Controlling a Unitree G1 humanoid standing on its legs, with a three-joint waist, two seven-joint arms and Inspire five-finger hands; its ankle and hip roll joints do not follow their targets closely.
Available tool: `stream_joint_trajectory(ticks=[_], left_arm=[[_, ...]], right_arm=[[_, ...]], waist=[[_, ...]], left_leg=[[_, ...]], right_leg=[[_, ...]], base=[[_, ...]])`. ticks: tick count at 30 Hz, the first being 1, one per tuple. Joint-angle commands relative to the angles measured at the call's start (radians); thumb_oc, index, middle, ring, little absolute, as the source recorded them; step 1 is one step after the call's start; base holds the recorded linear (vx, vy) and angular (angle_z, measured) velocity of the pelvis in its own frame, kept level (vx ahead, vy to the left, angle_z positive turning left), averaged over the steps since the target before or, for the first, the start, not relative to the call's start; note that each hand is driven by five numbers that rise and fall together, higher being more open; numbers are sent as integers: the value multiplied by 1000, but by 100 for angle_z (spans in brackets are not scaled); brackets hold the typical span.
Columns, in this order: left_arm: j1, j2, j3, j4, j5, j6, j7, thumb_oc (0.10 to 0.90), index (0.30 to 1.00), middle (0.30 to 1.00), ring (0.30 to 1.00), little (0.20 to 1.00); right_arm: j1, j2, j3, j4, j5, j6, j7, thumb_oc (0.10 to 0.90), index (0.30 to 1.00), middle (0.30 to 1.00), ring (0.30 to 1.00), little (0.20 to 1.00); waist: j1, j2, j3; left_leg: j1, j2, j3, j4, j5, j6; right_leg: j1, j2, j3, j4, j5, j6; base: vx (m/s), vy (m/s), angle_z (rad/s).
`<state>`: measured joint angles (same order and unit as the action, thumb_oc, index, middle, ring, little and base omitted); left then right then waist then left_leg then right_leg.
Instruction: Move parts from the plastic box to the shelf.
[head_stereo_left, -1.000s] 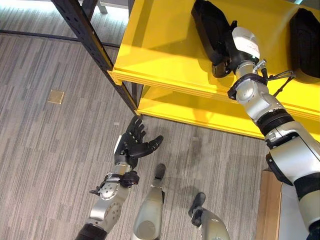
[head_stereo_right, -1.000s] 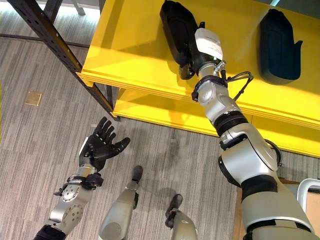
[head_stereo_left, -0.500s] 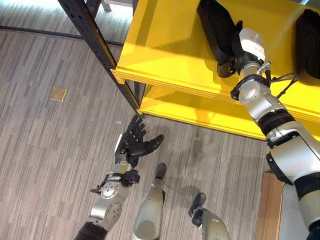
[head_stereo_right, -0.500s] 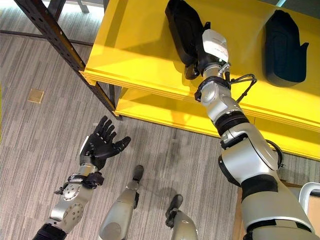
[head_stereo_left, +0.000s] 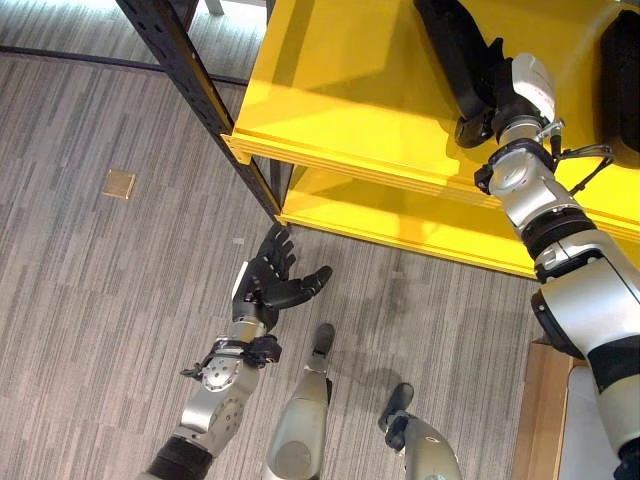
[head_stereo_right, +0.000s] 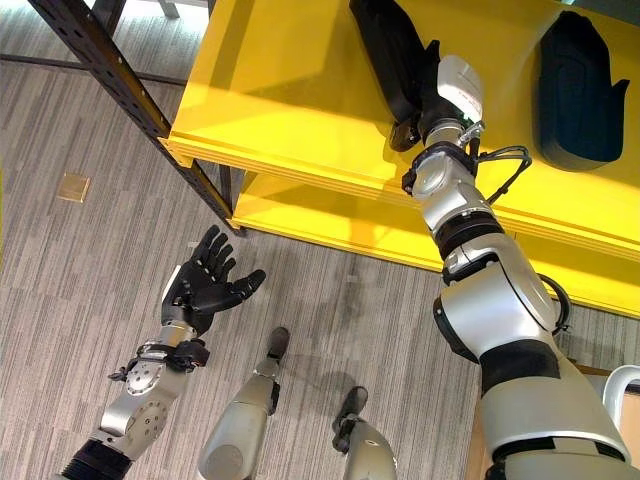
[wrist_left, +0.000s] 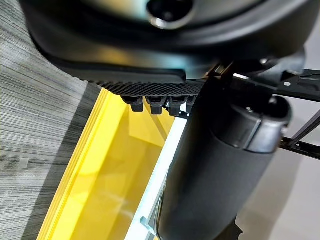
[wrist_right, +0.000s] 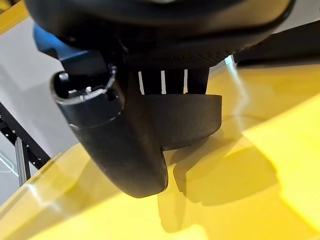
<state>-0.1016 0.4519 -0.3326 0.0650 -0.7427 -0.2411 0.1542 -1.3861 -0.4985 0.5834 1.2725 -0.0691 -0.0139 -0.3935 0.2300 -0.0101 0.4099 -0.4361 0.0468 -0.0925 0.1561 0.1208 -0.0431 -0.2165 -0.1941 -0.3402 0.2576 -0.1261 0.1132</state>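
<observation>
Left hand hovering low over grey floor, fingers spread, holding nothing. Farther right, right hand reaching onto yellow shelf, seemingly gripping long black part, fingers mostly hidden. Second black part lying rightmost on shelf.

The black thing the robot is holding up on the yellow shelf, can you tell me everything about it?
The black part is long, flat and matte, like moulded plastic, with rounded edges. It is held slanted just above the top yellow shelf. The right hand grips its lower end, thumb and fingers curled round the edge. Another black part lies farther right on the shelf, apart from it.
</observation>
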Motion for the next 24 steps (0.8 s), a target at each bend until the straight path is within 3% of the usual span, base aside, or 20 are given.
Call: stream_joint_trajectory(ticks=[1,24], left_arm=[[-21,29,0,-175,-7,-105,3,900,1000,1000,1000,1000],[-35,39,-21,-165,-13,-102,26,900,1000,1000,1000,1000]], right_arm=[[-185,-48,15,-35,66,-42,-107,400,300,300,300,300],[-164,-20,-114,-86,210,-73,-186,400,300,300,300,300]], waist=[[-2,-12,-26],[-8,-8,-18]], left_leg=[[-49,48,-3,125,-90,-31],[-69,39,-4,139,-99,-23]], right_leg=[[51,-58,39,-43,51,22],[44,-63,36,-44,54,26]], base=[[0,0,0],[0,0,0]])
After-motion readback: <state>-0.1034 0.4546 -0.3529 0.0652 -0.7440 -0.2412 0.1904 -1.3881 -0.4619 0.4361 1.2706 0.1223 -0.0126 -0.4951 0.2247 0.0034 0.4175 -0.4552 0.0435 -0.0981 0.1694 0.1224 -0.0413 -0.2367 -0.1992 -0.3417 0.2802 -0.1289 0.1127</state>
